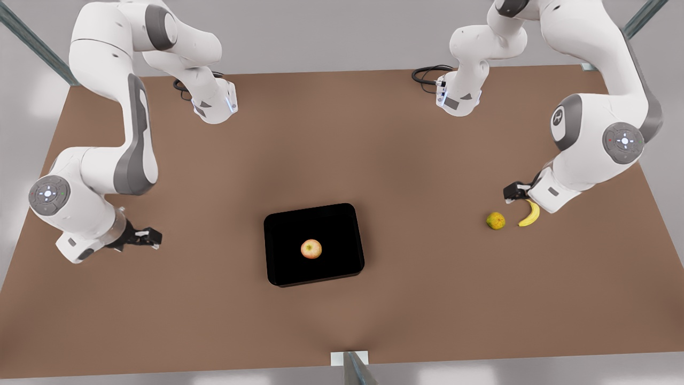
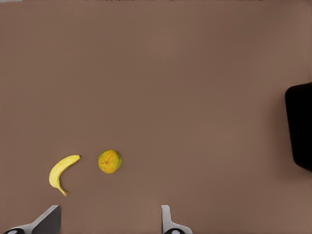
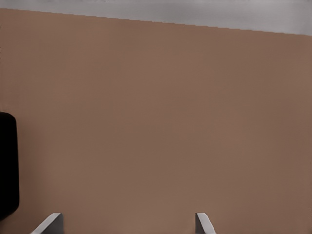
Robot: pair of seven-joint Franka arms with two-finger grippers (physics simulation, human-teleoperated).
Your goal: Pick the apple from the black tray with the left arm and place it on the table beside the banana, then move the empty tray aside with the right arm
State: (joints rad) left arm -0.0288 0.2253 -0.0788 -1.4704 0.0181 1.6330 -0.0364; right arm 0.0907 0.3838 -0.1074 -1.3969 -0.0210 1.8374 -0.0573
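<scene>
1. Here the counter [image 1: 374, 160] is carrying the black tray [image 1: 283, 224] at centre.
2. The apple [image 1: 311, 248] is sitting mid-tray; the banana [image 1: 530, 214] is lying at three o'clock.
3. The left gripper [image 1: 512, 193], jaws wide, is hovering near the banana and should travel to the apple and descend squarely over it.
4. The right gripper [image 1: 149, 236] is waiting at nine o'clock, jaws wide.

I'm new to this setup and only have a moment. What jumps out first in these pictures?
The black tray sits mid-table with the apple alone at its centre. At the front view's right, the banana and a rough yellow-green fruit lie side by side under the left gripper, jaws open. The right gripper waits at the front view's left, jaws open.
</scene>
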